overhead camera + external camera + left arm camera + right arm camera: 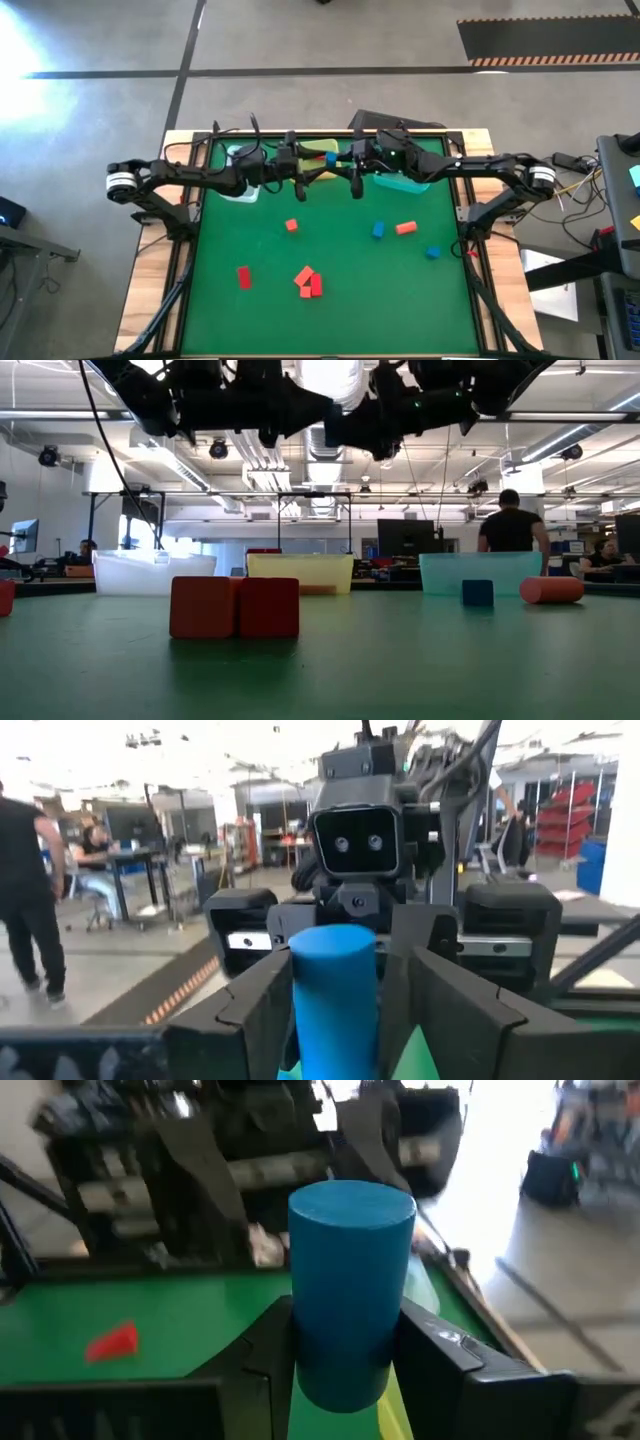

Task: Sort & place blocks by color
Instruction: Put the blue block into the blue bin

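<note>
A: While both arms meet at 12 o'clock over the tabletop [340,320], who's got the blue cylinder [350,1290]?
B: Right gripper [348,1320], fingers clamped on it. Left gripper [335,970] fingers sit slack either side of it.
A: Progress?
B: Plenty left, I'd say. Several red, orange and blue blocks [405,228] lie loose from 3 to 7 o'clock. Bins [405,183] are at 12, can't tell what's in them.

Clear bin [155,573]; yellow bin [299,572]; teal bin [480,569]

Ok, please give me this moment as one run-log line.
phase: mid-air meeting | blue cylinder: clamped in right gripper | left gripper: open around it
</note>
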You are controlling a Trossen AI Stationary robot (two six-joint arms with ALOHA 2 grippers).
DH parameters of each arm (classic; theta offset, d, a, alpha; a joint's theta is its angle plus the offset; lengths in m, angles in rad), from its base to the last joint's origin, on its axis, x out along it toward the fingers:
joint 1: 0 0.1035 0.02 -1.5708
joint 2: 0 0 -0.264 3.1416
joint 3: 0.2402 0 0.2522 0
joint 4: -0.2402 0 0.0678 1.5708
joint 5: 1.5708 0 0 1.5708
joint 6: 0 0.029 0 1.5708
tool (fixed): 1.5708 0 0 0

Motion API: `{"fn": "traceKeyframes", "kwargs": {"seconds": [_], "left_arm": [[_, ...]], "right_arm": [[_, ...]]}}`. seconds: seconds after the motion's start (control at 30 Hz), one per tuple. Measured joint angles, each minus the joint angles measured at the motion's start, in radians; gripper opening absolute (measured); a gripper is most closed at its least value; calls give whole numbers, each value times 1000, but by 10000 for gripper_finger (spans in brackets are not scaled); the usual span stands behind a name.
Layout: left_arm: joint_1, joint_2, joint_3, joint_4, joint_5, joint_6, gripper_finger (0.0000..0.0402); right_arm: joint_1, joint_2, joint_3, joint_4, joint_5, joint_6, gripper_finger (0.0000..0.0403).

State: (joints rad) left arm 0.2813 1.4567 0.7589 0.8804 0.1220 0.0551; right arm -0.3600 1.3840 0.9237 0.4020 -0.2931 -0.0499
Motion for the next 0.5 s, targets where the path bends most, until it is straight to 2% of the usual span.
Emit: {"fn": "traceKeyframes", "kwargs": {"seconds": [0.07,0.13,0.23,0.33,0.4,0.5], "left_arm": [[0,0,-1,-34,0,-1,180],[-1,-1,-1,-62,5,-1,180],[-1,-1,-1,-103,8,-1,181],[0,-1,-2,-104,6,0,181],[0,-1,-2,-104,4,0,181],[0,-1,-3,-104,4,3,181]], "right_arm": [[-1,-17,0,-111,72,-7,118],[-3,-35,0,-241,202,-14,118],[-3,-66,0,-461,473,6,118],[-9,-97,0,-701,740,122,118],[-23,-108,4,-859,827,242,118],[-47,-116,5,-1021,840,419,118]]}}
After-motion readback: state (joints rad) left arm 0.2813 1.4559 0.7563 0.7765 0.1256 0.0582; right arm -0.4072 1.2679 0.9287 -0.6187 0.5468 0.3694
